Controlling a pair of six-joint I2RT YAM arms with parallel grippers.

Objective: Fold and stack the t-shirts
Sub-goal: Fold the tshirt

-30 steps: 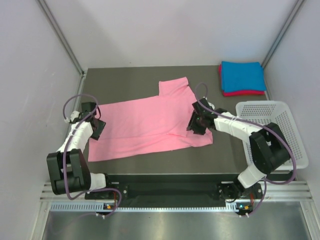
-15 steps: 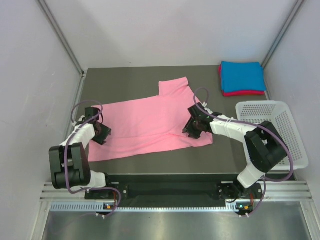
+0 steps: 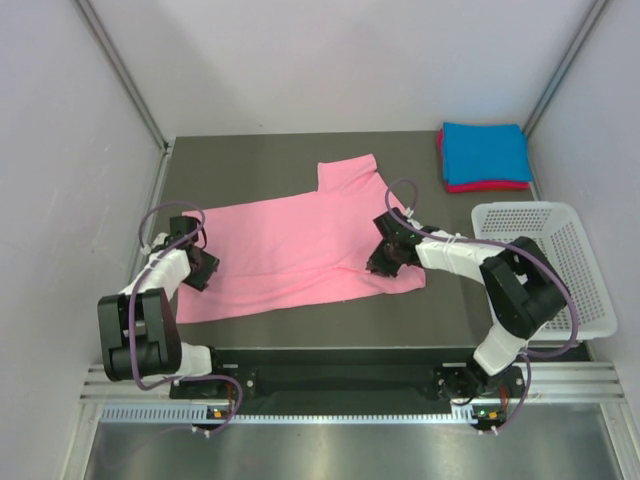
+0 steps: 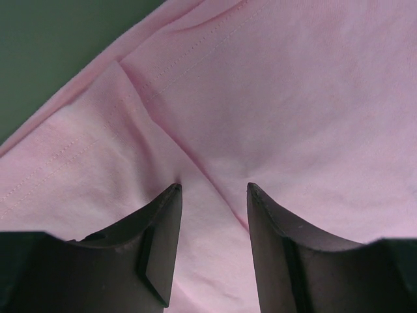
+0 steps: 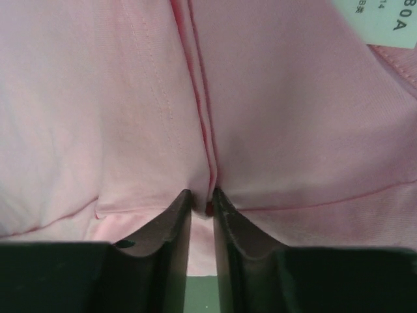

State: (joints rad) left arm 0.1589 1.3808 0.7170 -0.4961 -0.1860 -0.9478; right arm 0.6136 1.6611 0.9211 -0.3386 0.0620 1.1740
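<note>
On the tabletop (image 3: 260, 160) the pink t-shirt (image 3: 300, 250) lies spread; the right hand (image 5: 202, 195) pinches a thin seam ridge, while the left hand (image 4: 214, 189) stands released astride a wrinkle. So shallow a pinch may slip, or one-sided lifting could skew the fold.

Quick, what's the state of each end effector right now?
Left end effector: open, straddling a wrinkle of the pink shirt, not gripping it.
Right end effector: closed, pinching a fold of the pink shirt.
</note>
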